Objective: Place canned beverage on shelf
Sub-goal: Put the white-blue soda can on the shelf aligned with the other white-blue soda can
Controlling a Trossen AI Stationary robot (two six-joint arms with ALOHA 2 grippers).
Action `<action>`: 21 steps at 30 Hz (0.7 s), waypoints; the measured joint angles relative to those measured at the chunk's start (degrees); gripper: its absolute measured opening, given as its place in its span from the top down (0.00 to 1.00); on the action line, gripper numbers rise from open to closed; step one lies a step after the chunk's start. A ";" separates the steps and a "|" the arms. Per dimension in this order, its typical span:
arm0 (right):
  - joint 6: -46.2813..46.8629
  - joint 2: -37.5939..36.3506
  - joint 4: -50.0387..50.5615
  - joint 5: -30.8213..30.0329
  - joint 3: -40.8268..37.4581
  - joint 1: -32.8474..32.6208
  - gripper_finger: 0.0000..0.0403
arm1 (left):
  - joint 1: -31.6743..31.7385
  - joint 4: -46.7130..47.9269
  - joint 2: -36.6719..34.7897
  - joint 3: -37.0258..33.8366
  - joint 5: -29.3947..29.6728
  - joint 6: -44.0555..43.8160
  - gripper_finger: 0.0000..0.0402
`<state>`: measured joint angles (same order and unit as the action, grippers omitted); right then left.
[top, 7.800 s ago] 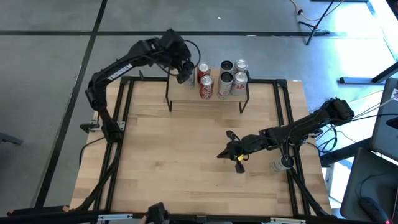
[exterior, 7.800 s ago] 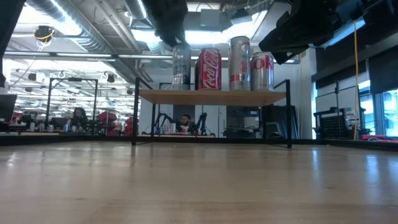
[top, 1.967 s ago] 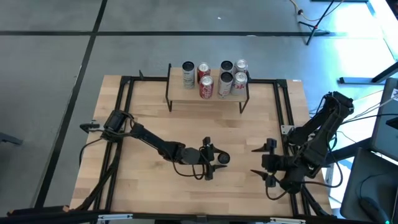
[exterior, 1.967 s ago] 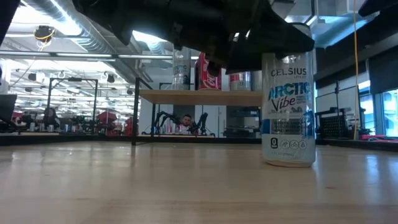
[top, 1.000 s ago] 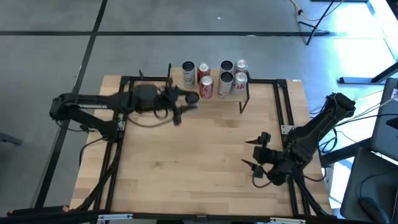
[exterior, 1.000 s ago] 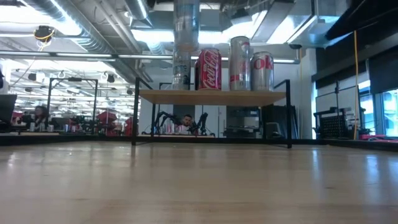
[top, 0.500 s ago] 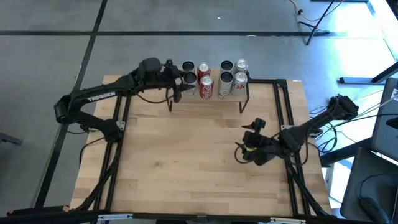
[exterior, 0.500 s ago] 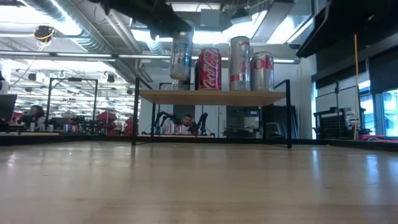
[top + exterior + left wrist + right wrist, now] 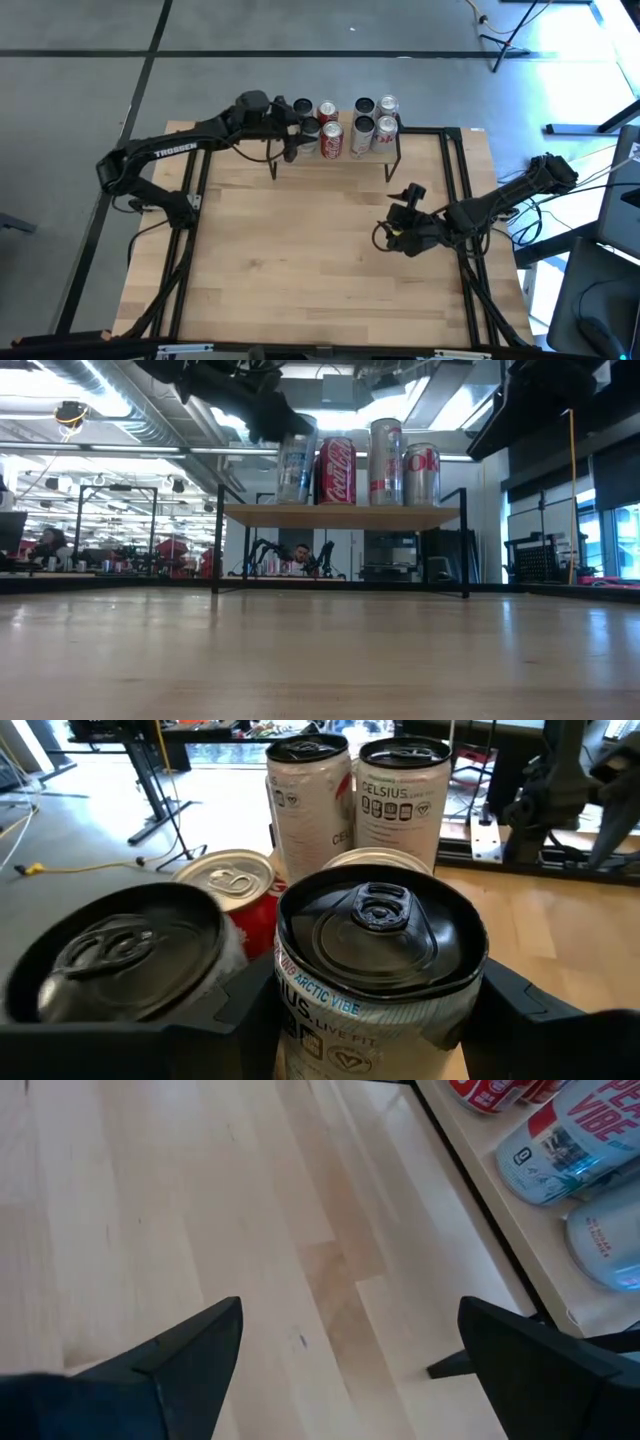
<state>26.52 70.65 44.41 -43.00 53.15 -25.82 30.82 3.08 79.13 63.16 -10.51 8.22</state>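
Observation:
A silver Celsius can point(image 9: 380, 935) hangs over the left front part of the shelf point(image 9: 340, 516), with my left gripper point(image 9: 300, 128) shut on it. In the low view the can point(image 9: 296, 468) is a little tilted, its bottom down at the shelf top; whether it touches the board I cannot tell. Several other cans stand on the shelf, among them a red one point(image 9: 335, 470) right beside the held can. My right gripper point(image 9: 394, 216) hovers open over the table's right half, with nothing between its fingers. My left gripper pinches the can's upper wall point(image 9: 300, 1005), just under the rim, between its two fingers, one on either side. The fingers point(image 9: 520, 1010) come from the table's left, slanting down. The can is nearly upright, a little tilted, its top showing.
A silver can point(image 9: 120, 955) stands close behind the held one on the shelf's left end, a red can point(image 9: 225, 880) beside it. Two tall Celsius cans point(image 9: 405, 805) stand farther right. The black table frame point(image 9: 455, 180) runs along the sides; bare wood point(image 9: 300, 250) lies in the middle.
My left gripper has carried the can toward the far edge and to the left, from the table's middle to over the shelf's left front, and has brought it up to shelf height. My right gripper has gone toward the far edge and a little right.

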 joint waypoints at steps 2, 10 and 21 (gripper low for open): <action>0.00 0.00 -0.01 0.10 0.00 0.00 0.12 | 0.40 -0.39 0.32 0.00 0.03 0.12 0.51; 0.02 0.00 0.02 0.15 0.00 -0.02 0.12 | 0.53 -0.14 0.64 0.04 -0.03 0.03 0.37; 0.02 0.00 0.01 0.09 0.00 -0.02 0.12 | 0.51 0.41 -1.59 0.04 0.30 0.02 0.17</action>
<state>26.55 70.65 44.42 -42.91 53.15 -25.85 31.33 3.49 77.54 63.20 -10.22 8.24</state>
